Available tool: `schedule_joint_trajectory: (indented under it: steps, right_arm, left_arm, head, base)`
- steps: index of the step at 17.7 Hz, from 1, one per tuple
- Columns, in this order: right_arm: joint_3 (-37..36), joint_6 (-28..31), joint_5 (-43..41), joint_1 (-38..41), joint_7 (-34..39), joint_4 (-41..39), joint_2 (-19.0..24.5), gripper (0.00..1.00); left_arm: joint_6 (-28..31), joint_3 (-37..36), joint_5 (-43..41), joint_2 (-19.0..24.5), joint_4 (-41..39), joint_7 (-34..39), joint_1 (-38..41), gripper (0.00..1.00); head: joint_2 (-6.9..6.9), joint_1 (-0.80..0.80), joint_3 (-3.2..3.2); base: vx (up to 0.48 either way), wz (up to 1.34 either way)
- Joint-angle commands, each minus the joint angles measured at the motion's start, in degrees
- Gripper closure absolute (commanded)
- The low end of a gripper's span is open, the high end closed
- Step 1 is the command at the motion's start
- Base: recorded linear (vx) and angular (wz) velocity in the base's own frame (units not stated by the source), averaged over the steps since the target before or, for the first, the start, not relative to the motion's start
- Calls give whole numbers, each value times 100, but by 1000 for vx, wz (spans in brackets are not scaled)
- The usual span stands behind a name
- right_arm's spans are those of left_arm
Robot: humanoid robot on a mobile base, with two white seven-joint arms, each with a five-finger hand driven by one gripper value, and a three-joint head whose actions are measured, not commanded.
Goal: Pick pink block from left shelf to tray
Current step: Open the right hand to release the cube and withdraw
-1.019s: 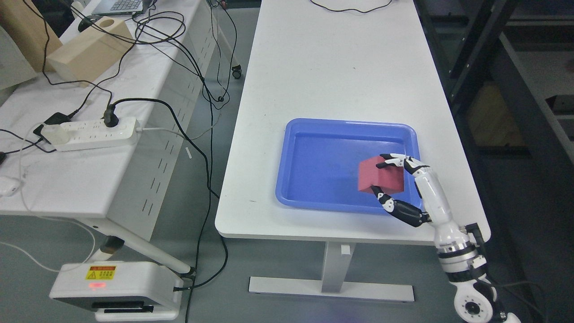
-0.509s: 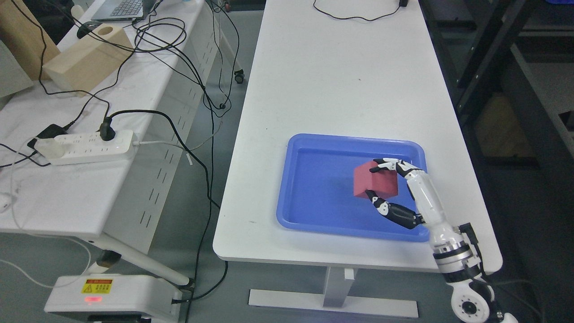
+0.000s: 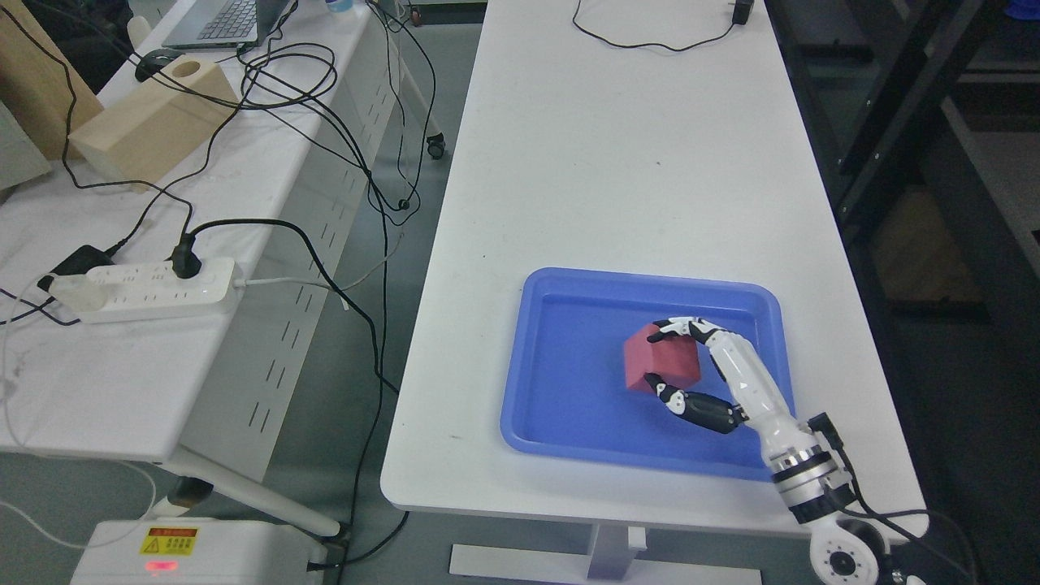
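A pink-red block (image 3: 658, 363) sits low inside the blue tray (image 3: 561, 406) near its middle. My right hand (image 3: 662, 353) comes in from the lower right and is shut on the block, fingers over its top and thumb under its near side. Whether the block touches the tray floor I cannot tell. The tray lies on the near end of the white table (image 3: 617, 162). My left arm does not show.
A second white table (image 3: 122, 325) at the left carries a power strip (image 3: 146, 288), cables, a wooden box (image 3: 146, 122) and a laptop. A dark shelf frame (image 3: 894, 122) stands along the right. A white base unit (image 3: 195, 552) sits on the floor at lower left.
The camera has shifted, so the whole scene sits lower in the picture. Relative to the tray, my right hand has carried the block leftward toward the tray's middle and lower.
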Motion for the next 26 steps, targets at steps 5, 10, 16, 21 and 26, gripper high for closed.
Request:
schedule_joint_trajectory:
  steps: [5, 10, 16, 21, 26]
  right_arm:
    - [73, 376, -635, 74, 64, 1, -100, 37]
    - [21, 385, -962, 100, 214, 10, -100, 21]
    - [-287, 341, -2163, 100, 179, 10, -100, 1]
    - [-516, 359, -3326, 109, 223, 10, -100, 1]
    - [-524, 403, -3344, 162, 223, 10, -100, 1]
  left_arm:
    - [1, 0, 0, 100, -100, -1, 114, 0]
    - [1, 0, 0, 100, -100, -1, 114, 0]
    - [1, 0, 0, 100, -100, -1, 114, 0]
    - [1, 0, 0, 100, -100, -1, 114, 0]
    - [1, 0, 0, 100, -100, -1, 114, 0]
  head:
    - [0, 0, 0]
    - [0, 0, 0]
    - [0, 0, 0]
    - [0, 0, 0]
    - [0, 0, 0]
  base:
    - [64, 3]
    - [38, 0]
    - [9, 0]
    - [-3, 0]
    - [-27, 0]
